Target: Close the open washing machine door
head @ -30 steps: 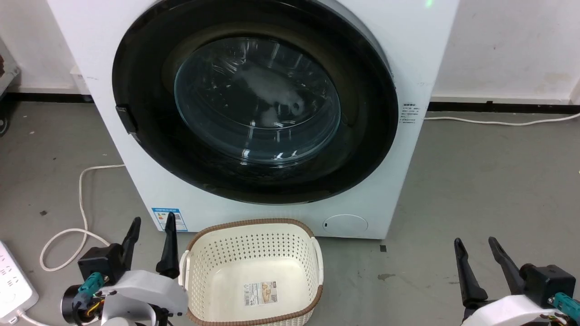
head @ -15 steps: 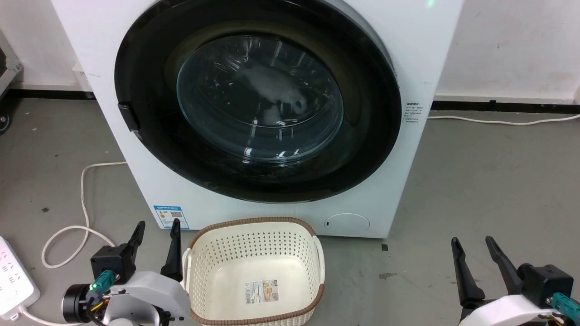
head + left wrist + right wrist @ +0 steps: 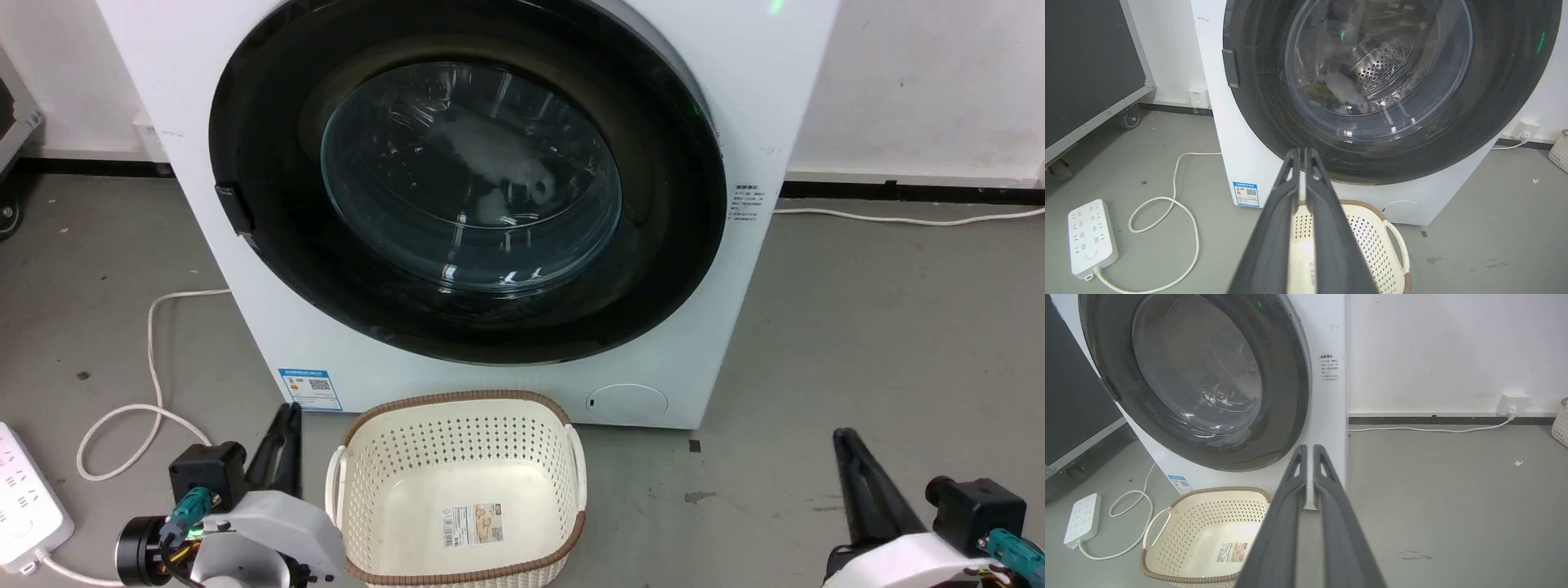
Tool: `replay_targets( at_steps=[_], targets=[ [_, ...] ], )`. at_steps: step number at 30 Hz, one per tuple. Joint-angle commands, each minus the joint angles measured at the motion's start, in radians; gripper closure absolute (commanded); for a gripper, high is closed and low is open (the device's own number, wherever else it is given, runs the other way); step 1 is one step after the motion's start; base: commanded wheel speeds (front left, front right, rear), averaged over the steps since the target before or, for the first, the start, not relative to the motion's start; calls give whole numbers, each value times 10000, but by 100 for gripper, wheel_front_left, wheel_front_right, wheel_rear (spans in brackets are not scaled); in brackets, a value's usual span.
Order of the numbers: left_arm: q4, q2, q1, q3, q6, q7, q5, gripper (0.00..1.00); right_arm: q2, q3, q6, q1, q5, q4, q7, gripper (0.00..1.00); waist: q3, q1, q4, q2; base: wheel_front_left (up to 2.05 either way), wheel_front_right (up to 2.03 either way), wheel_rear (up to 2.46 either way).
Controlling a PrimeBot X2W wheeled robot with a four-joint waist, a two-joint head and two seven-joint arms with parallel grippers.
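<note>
Head view shows the washing machine door (image 3: 469, 175) sitting flush against the washing machine (image 3: 759, 98), apparently closed already, with left hand (image 3: 287, 416) and right hand (image 3: 842, 441) low, pressed together, empty.

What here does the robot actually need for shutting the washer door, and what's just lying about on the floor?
For the job: washing machine door, washing machine, left gripper, right gripper, both shut.
Just lying about: cream basket, white power strip, white cable.
</note>
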Motion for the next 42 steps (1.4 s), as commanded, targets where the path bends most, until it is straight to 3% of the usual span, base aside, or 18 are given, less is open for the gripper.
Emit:
replay_targets(
  at_steps=[1,42],
  targets=[
    [-5,-6,3,-1,-1,3,10,100,0,-1,0,-1,-4,-1,4,100,1,0,4,0,0,0,0],
    [-827,-516,380,361,-165,393,1029,100,-9,150,-2,-167,-528,-173,237,100,114,0,388,0,0,0,0]
  ],
)
